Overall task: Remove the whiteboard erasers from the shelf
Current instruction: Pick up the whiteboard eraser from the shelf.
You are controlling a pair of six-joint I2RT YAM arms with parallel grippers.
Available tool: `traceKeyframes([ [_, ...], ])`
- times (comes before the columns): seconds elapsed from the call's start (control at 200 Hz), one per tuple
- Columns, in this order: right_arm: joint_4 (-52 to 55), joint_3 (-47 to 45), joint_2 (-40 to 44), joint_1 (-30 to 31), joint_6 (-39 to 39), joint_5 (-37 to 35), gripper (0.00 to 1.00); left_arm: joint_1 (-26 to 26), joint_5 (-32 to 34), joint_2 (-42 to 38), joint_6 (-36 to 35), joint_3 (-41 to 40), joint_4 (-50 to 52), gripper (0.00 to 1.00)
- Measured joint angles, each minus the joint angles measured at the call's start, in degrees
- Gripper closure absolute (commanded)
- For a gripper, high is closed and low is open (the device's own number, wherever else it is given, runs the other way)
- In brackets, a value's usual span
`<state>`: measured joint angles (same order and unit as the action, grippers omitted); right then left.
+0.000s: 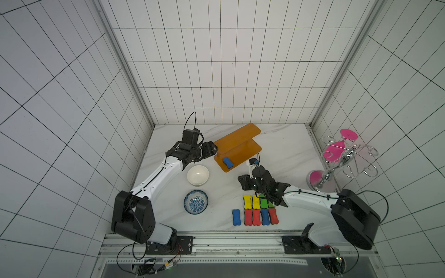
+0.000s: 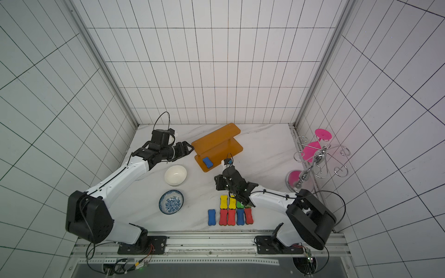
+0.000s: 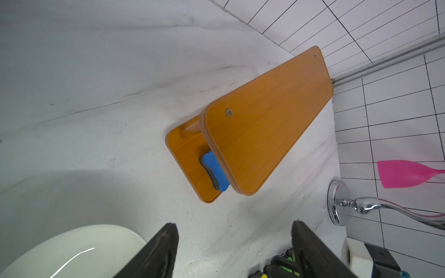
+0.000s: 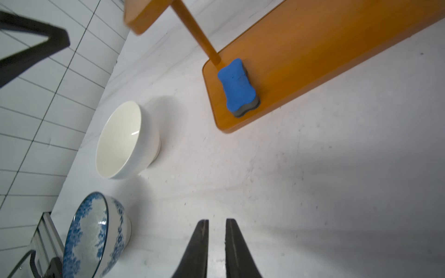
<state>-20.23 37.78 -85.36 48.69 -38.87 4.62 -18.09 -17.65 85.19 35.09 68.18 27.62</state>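
Noting blue eraser [image 3: 214, 168] on shelf [image 3: 265, 120], lower board, near-left end; upper board half hides it from my left wrist view. Left pincer [image 3: 234, 223] spread, empty; right pincer [image 4: 218, 220] barely parted, empty. Right arm [image 1: 305, 198] partly covers green erasers [image 1: 263, 204].

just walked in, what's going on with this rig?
The robot is clearing erasers off the orange shelf. Only one blue eraser sits on its lower tier; the other erasers lie in two rows on the table. Neither gripper holds anything: the left gripper is open beside the shelf's end, and the right gripper, jaws slightly apart, points toward the blue eraser.
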Motion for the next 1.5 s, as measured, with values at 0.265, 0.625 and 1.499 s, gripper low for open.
traceKeyframes([
  [0.265,-15.78,9.92,-18.67,-13.11,-2.69,15.45,0.79,-0.61,0.46,9.44,0.48,4.61,-0.57,0.22],
  [0.625,-23.3,17.38,-31.21,-15.69,-6.16,23.69,0.71,-0.9,1.25,12.52,0.46,6.36,0.04,0.23],
  [1.499,-20.52,24.15,-38.53,-10.97,-4.26,19.65,0.92,-0.85,1.46,12.61,-0.22,6.14,0.7,0.23],
])
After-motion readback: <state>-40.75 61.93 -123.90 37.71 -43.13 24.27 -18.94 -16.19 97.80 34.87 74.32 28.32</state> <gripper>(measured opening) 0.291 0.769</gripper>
